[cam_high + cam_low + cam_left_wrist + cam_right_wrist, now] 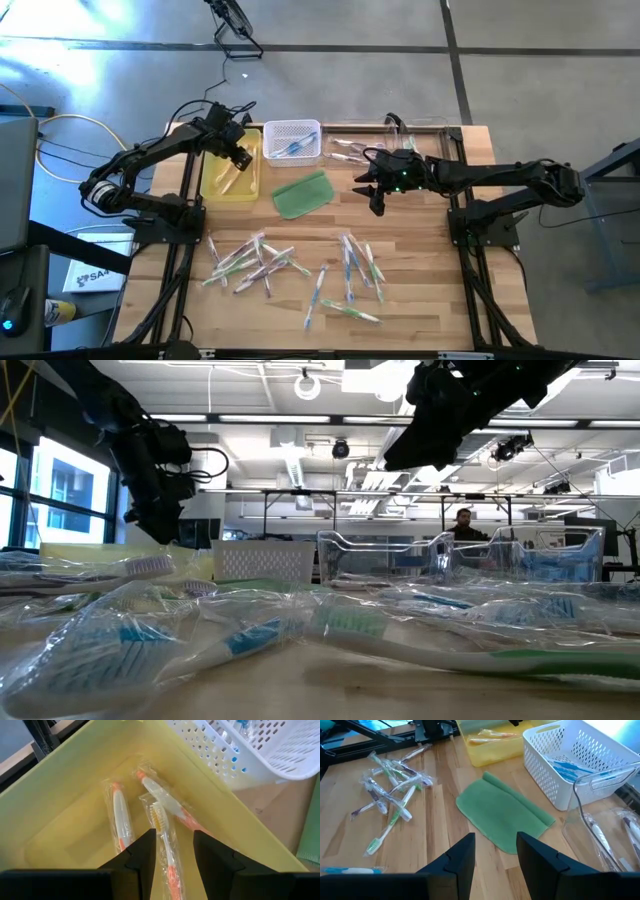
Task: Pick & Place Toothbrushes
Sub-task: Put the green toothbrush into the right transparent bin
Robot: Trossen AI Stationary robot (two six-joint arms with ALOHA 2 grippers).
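Wrapped toothbrushes lie flat in two loose piles on the near half of the table (250, 262) (350, 275). Three orange-handled ones (120, 820) lie on the floor of the yellow bin (213, 186). My left gripper (172, 837) (240, 157) hovers open over that bin. One wrapped orange toothbrush (165, 845) shows in the gap between its fingers, and I cannot tell whether they touch it. My right gripper (495, 842) (373, 195) hangs open and empty above the table, just right of the green pad (302, 192).
A white perforated basket (292, 140) holding blue toothbrushes stands right of the yellow bin. A clear bin (420, 135) with a few toothbrushes stands at the far right. The green pad (505, 815) lies flat near the baskets. A person shows in the room beyond (463, 525).
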